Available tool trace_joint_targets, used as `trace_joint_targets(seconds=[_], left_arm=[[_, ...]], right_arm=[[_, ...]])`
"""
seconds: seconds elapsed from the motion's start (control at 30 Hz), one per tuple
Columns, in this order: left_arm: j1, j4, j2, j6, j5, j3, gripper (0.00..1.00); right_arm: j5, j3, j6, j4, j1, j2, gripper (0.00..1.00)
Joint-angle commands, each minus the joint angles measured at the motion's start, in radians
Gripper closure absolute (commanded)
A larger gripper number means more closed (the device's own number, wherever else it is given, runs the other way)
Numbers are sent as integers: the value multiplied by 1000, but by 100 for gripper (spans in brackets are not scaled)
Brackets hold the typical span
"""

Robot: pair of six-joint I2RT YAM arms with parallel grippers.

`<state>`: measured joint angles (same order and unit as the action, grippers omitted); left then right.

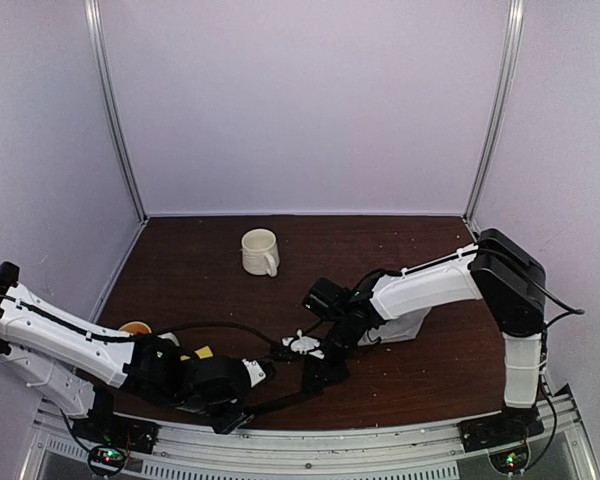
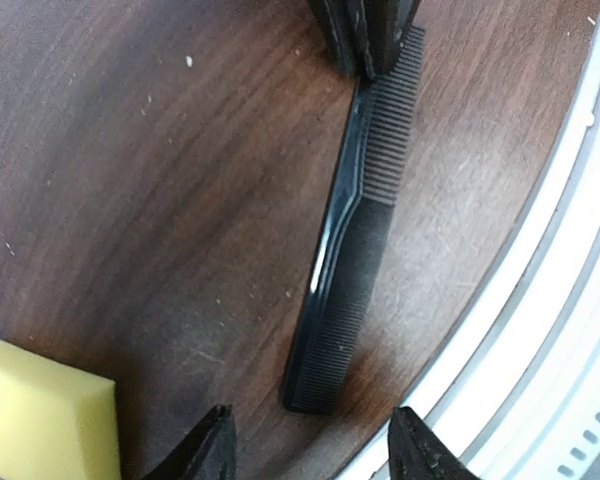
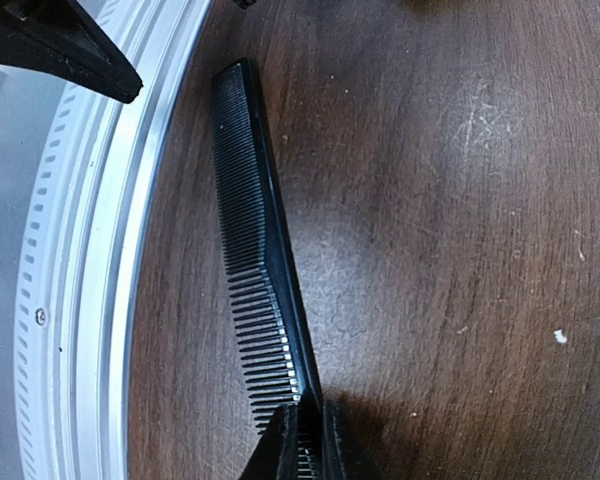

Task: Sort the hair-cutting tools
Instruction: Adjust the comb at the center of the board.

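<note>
**Entry: right gripper** (image 3: 305, 430). We list it clamped on the coarse-toothed end of one black comb (image 3: 260, 230), its fingers nipping spine and teeth together. The comb runs along the near side of the table (image 3: 460, 200), just beside the metal rail (image 3: 80, 260). It appears to lie flat; we cannot tell whether the pinched end is raised.

**Entry: left gripper** (image 2: 315, 452). Jaws spread and holding nothing, the fingertips standing either side of the comb's line, just short of its free, fine-toothed end. A yellow sponge (image 2: 40, 410) sits to one side, apart from the comb.

**Step in hand, by our judgement:** the comb is being dealt with, either passed between the arms or drawn off the table edge. The next move calls for the left gripper to advance over the free end and close squarely on the thin spine, or to stand clear while the right carries the comb to its group.

**Pose:** the left arm (image 1: 70, 345) lies low along the near edge. The right arm (image 1: 430, 285) reaches inward, wrist pitched down. A cup (image 1: 260, 252) stands well apart, behind.
</note>
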<state>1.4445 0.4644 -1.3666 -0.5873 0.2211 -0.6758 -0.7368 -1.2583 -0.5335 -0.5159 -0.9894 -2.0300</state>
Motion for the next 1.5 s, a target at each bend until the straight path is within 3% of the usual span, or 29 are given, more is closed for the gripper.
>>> trace_joint_targets(seconds=[0.0,0.47,0.63,0.93,1.3,1.47], left_arm=[[-6,-25,-12,78,25,-16,46],[-6,169,-284,92,-66,-190,48],[-27,187,-294,76,-119,-186,52],[-73,145,-320,154,-236,-164,69],[-78,194,-339,162,-217,-171,82],[-79,198,-277,206,-165,-183,87]], right_arm=[[165,66,28,-81,7,-104,88],[157,62,24,-87,6,-110,89],[156,59,23,-91,7,-112,89],[155,56,23,-91,10,-112,88],[151,56,11,-98,12,-100,89],[91,10,-58,-225,38,-28,80]])
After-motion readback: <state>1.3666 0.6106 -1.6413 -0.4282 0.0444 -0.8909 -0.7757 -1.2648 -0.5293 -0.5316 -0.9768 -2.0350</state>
